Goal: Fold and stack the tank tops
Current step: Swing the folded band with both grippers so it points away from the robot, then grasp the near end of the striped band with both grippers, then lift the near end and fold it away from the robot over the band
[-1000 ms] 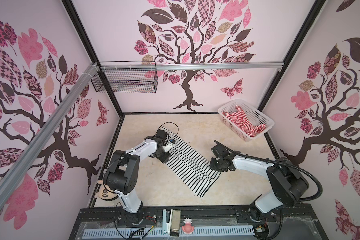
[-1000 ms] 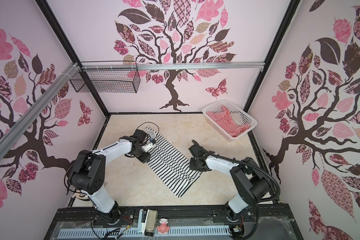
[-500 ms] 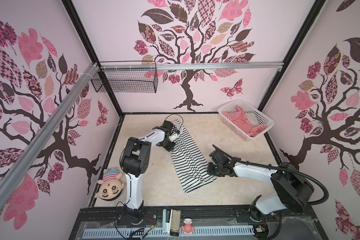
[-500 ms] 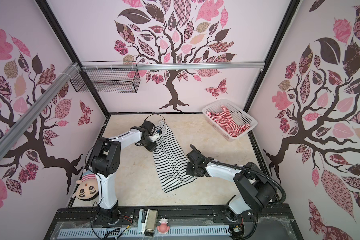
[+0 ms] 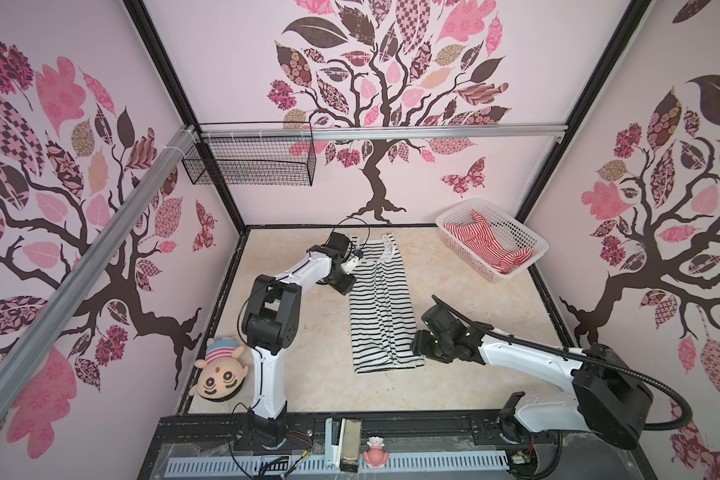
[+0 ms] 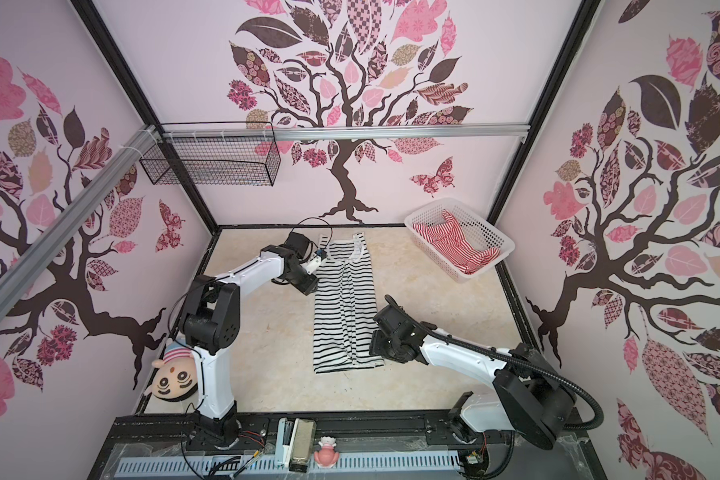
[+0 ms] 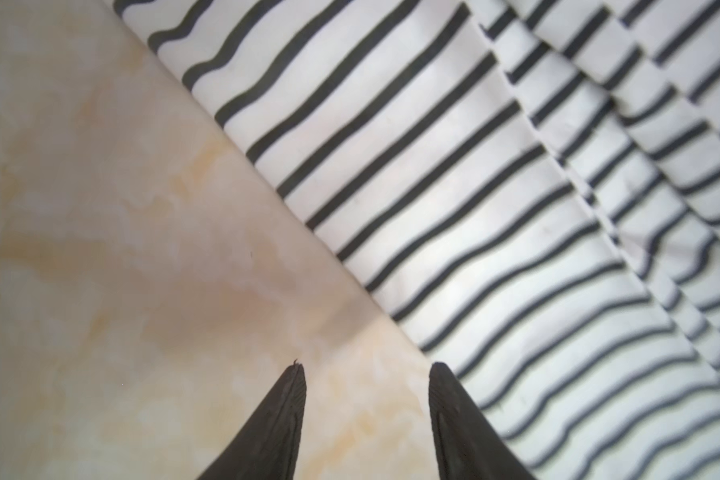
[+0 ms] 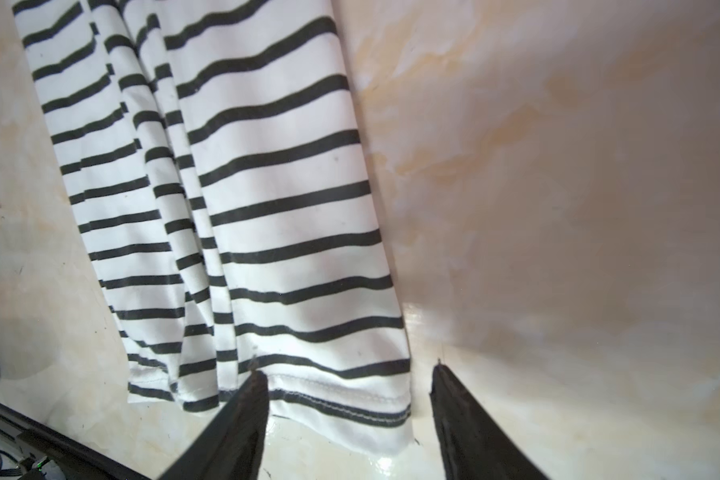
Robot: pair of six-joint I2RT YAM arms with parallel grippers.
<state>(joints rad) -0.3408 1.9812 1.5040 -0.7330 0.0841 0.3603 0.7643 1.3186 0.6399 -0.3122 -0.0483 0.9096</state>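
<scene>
The soft black-and-white striped tank top (image 5: 381, 307) lies flat on the beige marbled worktop (image 5: 308, 374). The left hand (image 7: 366, 370) stands open at its left edge, and the right hand (image 8: 348, 370) stands open over its hem corner. The red-and-white striped tank top (image 5: 481, 245) lies crumpled in the white perforated plastic basket (image 5: 516, 237).

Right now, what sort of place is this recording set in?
Most likely a robot lab test cell, not a home: the left arm and right arm are mounted at the front of a tabletop enclosed by tree-decal panels, with a black-and-white tank top and a white basket as laundry props.
</scene>
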